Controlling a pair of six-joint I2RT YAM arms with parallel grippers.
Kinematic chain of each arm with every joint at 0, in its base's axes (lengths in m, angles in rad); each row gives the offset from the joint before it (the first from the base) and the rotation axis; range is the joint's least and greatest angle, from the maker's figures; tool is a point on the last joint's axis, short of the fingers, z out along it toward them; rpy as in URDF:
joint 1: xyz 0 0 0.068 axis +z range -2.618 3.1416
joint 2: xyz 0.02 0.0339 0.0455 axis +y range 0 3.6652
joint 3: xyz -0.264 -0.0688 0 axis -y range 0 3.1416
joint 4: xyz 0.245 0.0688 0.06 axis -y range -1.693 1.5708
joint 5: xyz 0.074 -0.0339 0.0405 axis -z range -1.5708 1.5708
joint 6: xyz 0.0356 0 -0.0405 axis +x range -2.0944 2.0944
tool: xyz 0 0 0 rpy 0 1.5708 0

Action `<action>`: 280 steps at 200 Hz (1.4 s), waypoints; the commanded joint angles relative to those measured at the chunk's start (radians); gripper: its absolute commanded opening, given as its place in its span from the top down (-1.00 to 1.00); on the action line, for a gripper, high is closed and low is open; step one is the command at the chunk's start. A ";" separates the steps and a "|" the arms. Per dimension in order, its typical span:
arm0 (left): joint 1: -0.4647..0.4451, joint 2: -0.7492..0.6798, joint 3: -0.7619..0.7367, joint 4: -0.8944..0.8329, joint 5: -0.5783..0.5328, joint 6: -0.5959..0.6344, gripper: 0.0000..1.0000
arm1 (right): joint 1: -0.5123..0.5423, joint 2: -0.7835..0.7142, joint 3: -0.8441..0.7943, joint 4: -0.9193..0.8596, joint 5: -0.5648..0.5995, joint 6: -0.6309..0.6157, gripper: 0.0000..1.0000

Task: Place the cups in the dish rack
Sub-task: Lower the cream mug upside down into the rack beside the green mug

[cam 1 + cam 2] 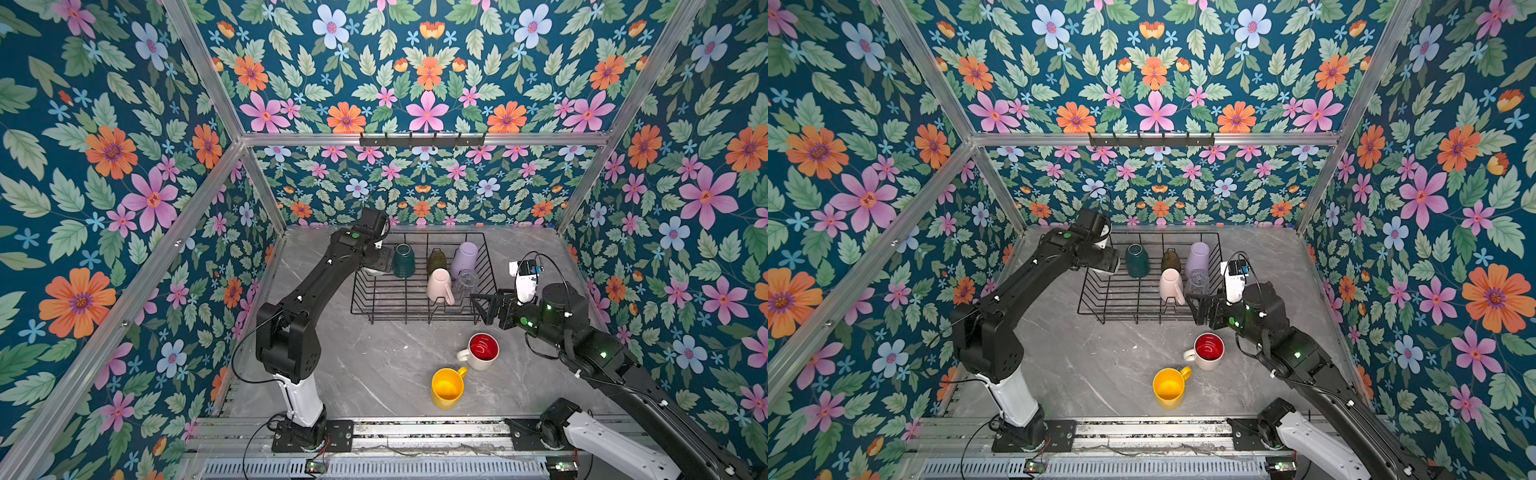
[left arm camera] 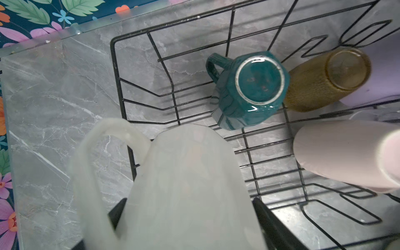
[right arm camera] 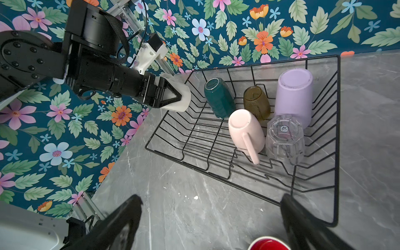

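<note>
- Grey marble tabletop [image 1: 374, 365]; dish rack [image 1: 399, 291] at back centre.
- Left gripper [image 3: 180, 98] clamped on white mug [image 2: 190, 173] over rack's left edge.
- Right gripper [image 3: 211, 202] wide apart, empty, near rack's front right corner.
- Inverted in rack: dark green mug [image 1: 404, 260], olive glass [image 1: 436, 262], lilac tumbler [image 1: 466, 258], pink mug [image 1: 439, 286], clear glass [image 1: 467, 282].
- Red-lined mug [image 1: 482, 351], yellow mug [image 1: 448, 388] on table.

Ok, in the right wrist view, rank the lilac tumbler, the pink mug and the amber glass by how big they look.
1. lilac tumbler
2. pink mug, close behind, though it sits nearer the camera
3. amber glass, clearly smallest
</note>
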 commanded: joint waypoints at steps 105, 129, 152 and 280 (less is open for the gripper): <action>-0.004 0.164 0.040 0.060 -0.052 0.040 1.00 | 0.001 0.008 -0.050 0.029 -0.056 0.023 -0.98; -0.004 0.195 0.049 0.075 -0.067 0.037 1.00 | 0.000 0.017 -0.062 0.040 -0.065 0.029 -0.97; -0.004 0.217 0.060 0.090 -0.076 0.035 1.00 | 0.001 0.019 -0.065 0.037 -0.067 0.028 -0.97; -0.001 0.349 0.143 0.094 -0.075 0.028 0.27 | 0.000 0.008 -0.059 -0.010 -0.058 0.005 -0.97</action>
